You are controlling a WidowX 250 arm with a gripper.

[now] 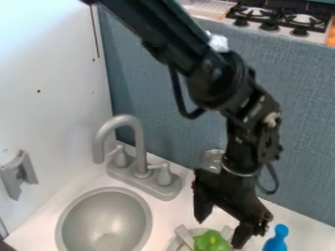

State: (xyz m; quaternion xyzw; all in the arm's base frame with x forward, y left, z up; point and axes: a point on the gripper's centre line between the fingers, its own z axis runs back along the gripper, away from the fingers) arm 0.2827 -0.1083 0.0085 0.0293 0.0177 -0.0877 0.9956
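Note:
The black gripper hangs open over the counter at the lower right, its two fingers spread apart. Just below it, a green object, perhaps a toy vegetable, lies in a grey dish cut off by the bottom edge. Close to the right finger, a blue pin-shaped object stands on the counter. Nothing is visible between the fingers.
A grey sink basin is at the lower left, with a grey faucet behind it. A clear object stands by the blue back wall, left of the wrist. Stove burners lie beyond that wall.

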